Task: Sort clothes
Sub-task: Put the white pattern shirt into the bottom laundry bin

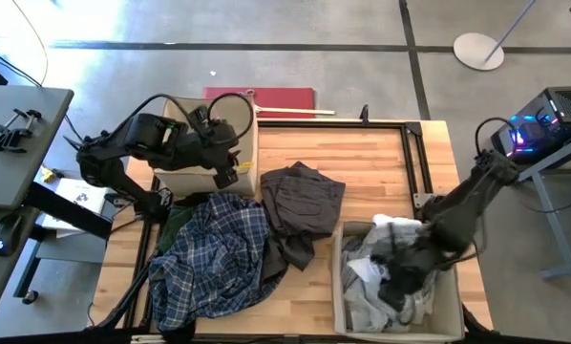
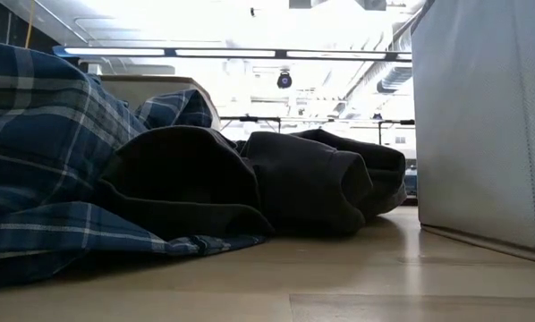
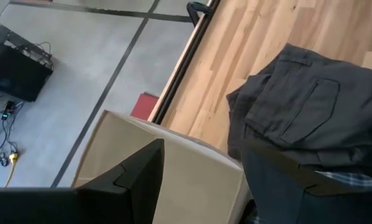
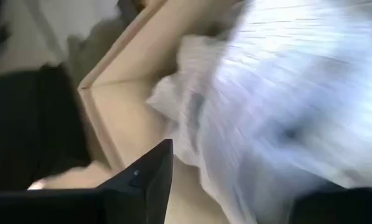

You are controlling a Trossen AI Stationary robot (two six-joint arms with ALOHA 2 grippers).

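Currently right gripper (image 1: 392, 287) is down inside the beige box (image 1: 340, 287) at the worktop's front-right corner, fingers (image 4: 142, 177) parted, nothing pinched between them, pale cloth right beside them. That box holds the white and pale grey garments (image 1: 386, 239), bunched against its walls. Left gripper (image 1: 226, 170) hangs over the second beige box (image 1: 195, 177) at the back-left, fingers (image 3: 133, 180) spread, holding nothing. Dark grey trousers (image 1: 300, 196) lie mid-table, just beside that box, back pocket showing in the left wrist view. Blue-and-white plaid shirt (image 1: 214, 253) sprawls along the front-left edge, overlapping the trousers' near end. Dark green garment (image 1: 174, 225) pokes out under the shirt's left side.
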